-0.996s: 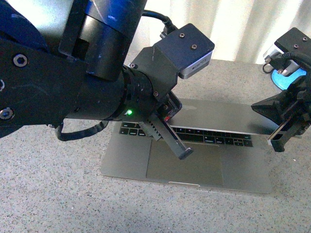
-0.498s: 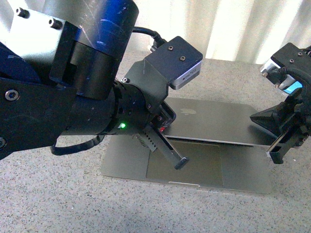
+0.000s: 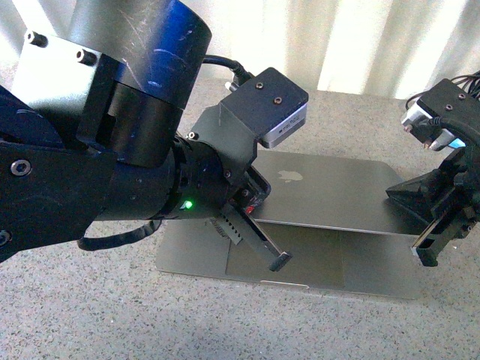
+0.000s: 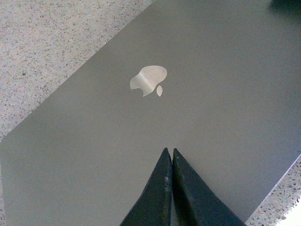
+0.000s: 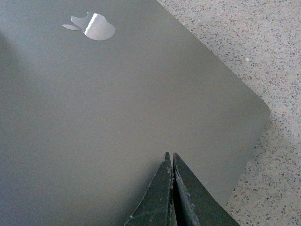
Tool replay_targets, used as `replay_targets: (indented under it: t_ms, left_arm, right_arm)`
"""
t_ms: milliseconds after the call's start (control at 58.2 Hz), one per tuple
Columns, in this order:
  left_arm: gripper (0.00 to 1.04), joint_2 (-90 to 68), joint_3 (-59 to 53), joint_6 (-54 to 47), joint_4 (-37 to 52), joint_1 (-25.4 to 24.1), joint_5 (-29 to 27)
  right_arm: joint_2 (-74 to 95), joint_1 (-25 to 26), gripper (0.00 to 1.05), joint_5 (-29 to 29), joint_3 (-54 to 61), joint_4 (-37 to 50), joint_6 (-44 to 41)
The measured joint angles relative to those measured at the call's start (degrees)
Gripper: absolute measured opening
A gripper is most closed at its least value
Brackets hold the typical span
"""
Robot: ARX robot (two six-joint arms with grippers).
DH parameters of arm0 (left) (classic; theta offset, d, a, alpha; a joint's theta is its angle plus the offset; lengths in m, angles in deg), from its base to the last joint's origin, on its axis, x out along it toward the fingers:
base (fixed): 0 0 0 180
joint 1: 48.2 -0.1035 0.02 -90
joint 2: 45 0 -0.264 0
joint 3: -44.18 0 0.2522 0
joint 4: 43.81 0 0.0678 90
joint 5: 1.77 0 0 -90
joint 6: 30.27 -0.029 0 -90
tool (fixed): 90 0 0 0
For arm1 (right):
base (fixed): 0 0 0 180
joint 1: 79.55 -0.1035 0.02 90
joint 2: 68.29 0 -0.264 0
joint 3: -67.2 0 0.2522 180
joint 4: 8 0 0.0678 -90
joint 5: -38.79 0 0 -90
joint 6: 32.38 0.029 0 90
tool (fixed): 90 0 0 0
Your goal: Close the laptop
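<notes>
The grey laptop [image 3: 330, 191] lies on the speckled table, its lid folded low over the base, with the front of the base and the trackpad [image 3: 300, 259] still showing. The apple logo [image 3: 289, 176] faces up. My left gripper [image 3: 280, 261] is shut and empty, its tip over the lid. My right gripper [image 3: 424, 255] is shut and empty at the lid's right front corner. In the left wrist view the shut left gripper [image 4: 170, 151] points over the lid [image 4: 117, 141]. In the right wrist view the shut right gripper [image 5: 170, 155] points over the lid [image 5: 117, 108] near its corner.
The speckled grey table [image 3: 90, 315] surrounds the laptop. A pale curtain [image 3: 360, 45] hangs behind. My bulky left arm [image 3: 112, 150] hides the laptop's left side.
The lid has come down: the keyboard showed a second ago and is now covered. Both grippers have moved lower and forward with the lid.
</notes>
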State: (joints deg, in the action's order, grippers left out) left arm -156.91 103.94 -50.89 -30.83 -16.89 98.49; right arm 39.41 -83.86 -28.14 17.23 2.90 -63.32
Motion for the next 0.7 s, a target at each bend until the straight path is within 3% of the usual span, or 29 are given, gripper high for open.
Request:
replay_targets:
  t_ms: [704]
  left_arm:
    - [0.04, -0.9, -2.0, 2.8, 1.3, 0.4, 2.9]
  right_arm:
    - [-0.2, -0.1, 0.01, 0.2, 1.9, -0.4, 0.3]
